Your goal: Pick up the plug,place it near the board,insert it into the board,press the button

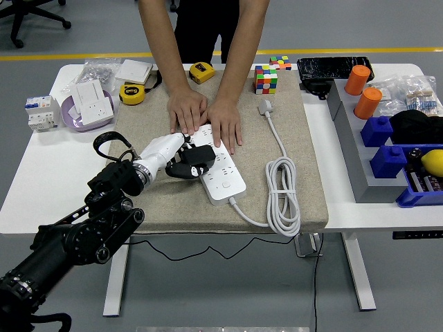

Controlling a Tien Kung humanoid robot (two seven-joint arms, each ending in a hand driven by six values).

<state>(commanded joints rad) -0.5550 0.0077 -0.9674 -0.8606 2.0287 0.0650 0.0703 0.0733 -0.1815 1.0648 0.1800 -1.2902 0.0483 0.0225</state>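
The robot's left hand [181, 158], white-shelled with black fingers, is curled around a black plug [196, 156] and holds it over the near-left part of the white rectangular power strip [217, 167]. The plug sits at the hand's 3 o'clock, at its fingertips, touching or just above the strip's socket face; I cannot tell whether its pins are in yet. The strip's long axis runs from 11 o'clock to 5 o'clock across the beige felt mat [291, 131], with its button end toward the near edge of the white table [41, 180] and its white cable coiled [282, 194] at the strip's 3 o'clock. A person at the far side presses both hands [206, 117] flat on the strip's far end, steadying it. The right hand is out of sight, so the left alone is placed for the insertion; by my judgement the move turns on squaring the pins with a socket and pushing straight down.

At 10 o'clock a lilac bowl [75, 119] holds a white wall socket. At 3 o'clock blue plastic bins [387, 160] hold dark items and something yellow.
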